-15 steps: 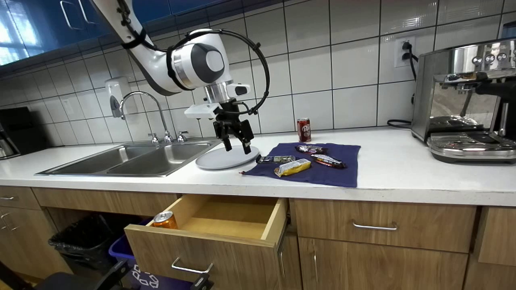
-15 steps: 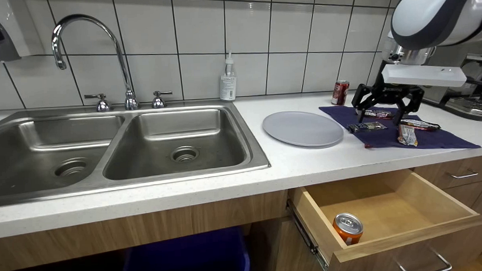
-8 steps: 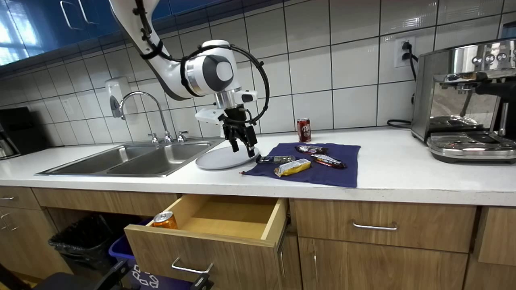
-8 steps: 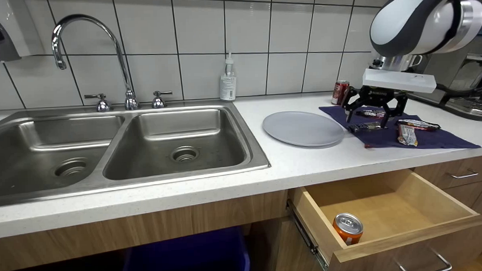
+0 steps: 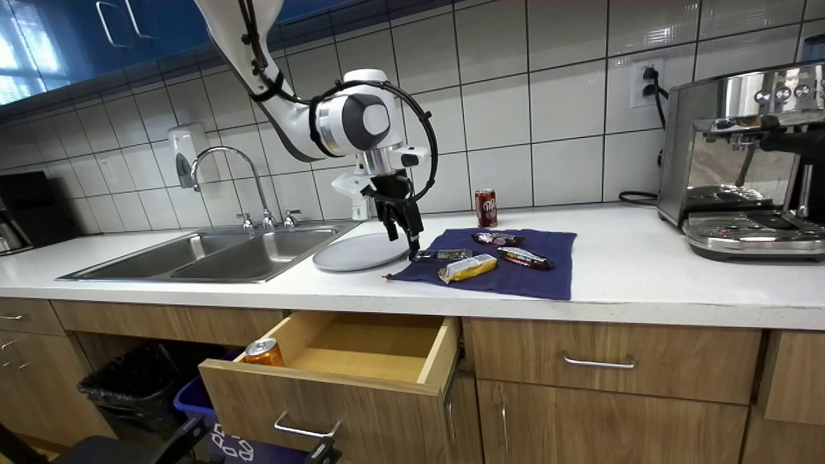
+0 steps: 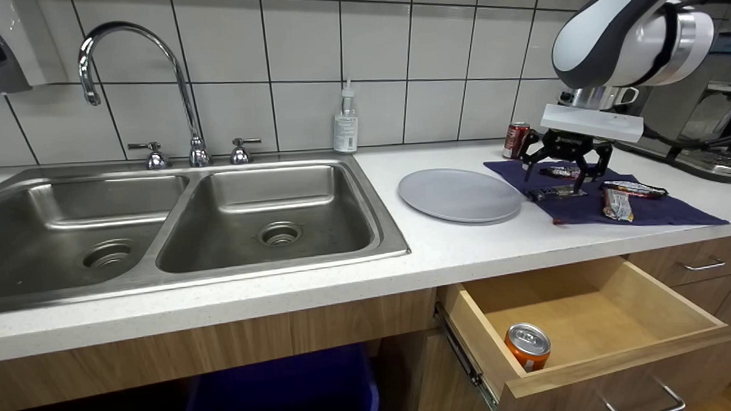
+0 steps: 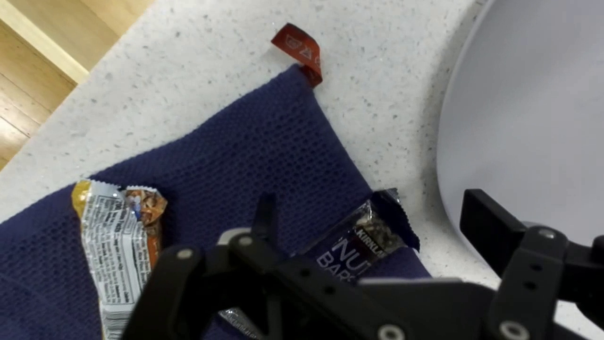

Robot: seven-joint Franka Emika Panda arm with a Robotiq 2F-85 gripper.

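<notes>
- Running across both exterior views: countertop [image 5: 631,264], white and speckled; as it was a second ago.
- Robot arm [image 5: 351,119], white and grey, one: now lower than a second ago and, in an exterior view, shifted toward the picture's right.
- Sink [image 6: 318,234], steel, two basins, set into the countertop; unchanged.
- Drawer [image 5: 335,399], wood, pulled out below the countertop; unchanged.
- Cloth [image 5: 541,283], dark blue, laid on the countertop; unmoved.
- Plate [image 6: 460,195], pale grey, round, between sink and cloth; unmoved.
- Gripper [image 6: 553,182], black: fingers spread wide, grasping nothing, same spread as a second ago; now closer to the nut bar [image 7: 351,248]. In the wrist view one finger shows over the cloth, the other over the plate's rim, the bar's end between them. It does not touch the bar; contact with the plate cannot be told.
- Cans, two: dark red can [image 5: 486,207] upright just behind the cloth; orange can [image 6: 528,346] in a front corner of the drawer. Both unmoved.
- Wrapped bars on the cloth: yellow bar [image 5: 467,267], dark bar [image 5: 498,239], second dark bar [image 5: 525,258]; unmoved.
- Nut bar, dark lettered wrapper: on the cloth's plate side, one end jutting past the edge; partly hidden by the gripper, same place as before.
- Tag [image 7: 299,49], red, at the cloth's corner.
</notes>
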